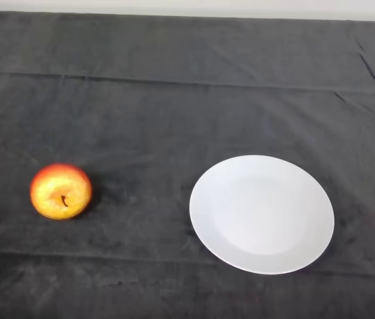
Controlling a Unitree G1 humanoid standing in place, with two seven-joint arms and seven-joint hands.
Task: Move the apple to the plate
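- Plate: white, round, shallow, glossy; lying flat on the cloth right of centre, on the near half of the table. Nothing on it. Faint shading inside the rim marking the shallow well. Near edge closest to the viewer of all items listed.
- Apple: red and yellow, redder along the top and the left side, yellower on the side facing the camera. Resting on the cloth at the left, about level with the plate's middle and slightly farther than the plate's near edge. Tipped so that the stem hollow faces the viewer, with a short brown stem showing in it. Well apart from the plate, with a broad strip of bare cloth between the two. Not on the plate.
- Cloth: dark grey, soft-looking, covering the whole table. One crease running left to right across the near part, just beyond the plate's near edge; a second crease running left to right across the far part. A few short wrinkles at the far right corner.
- Pale strip: light band along the far edge, beyond the cloth; cannot tell what it is.
- Hand: no part showing, so state cannot be told.
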